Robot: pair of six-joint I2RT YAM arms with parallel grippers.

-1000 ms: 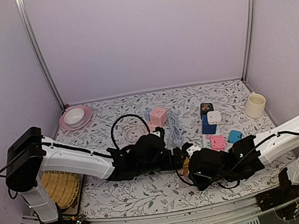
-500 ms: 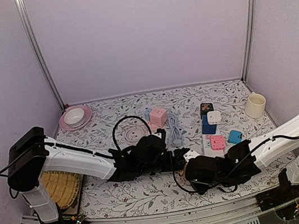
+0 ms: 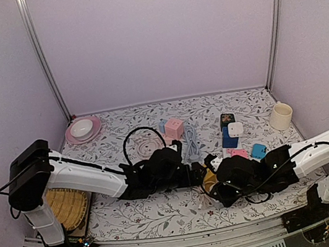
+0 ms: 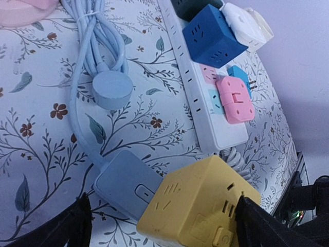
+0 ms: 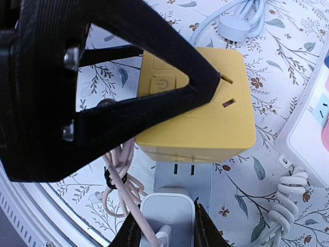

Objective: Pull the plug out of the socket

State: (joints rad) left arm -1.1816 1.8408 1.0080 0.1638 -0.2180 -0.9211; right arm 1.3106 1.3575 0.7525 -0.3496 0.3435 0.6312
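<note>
And the right arm (image 3: 318, 148) swings back to the right after that lunge left, its wrist now covering part of the pink plug (image 3: 238, 152).

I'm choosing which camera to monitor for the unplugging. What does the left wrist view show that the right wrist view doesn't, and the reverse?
Only the left wrist view shows in full the dark blue cube and the pink plug on the white power strip. Only the right wrist view shows the white plug pinched in the right tool, and a pink cord beside it. Both views show the yellow cube and part of that strip.
</note>
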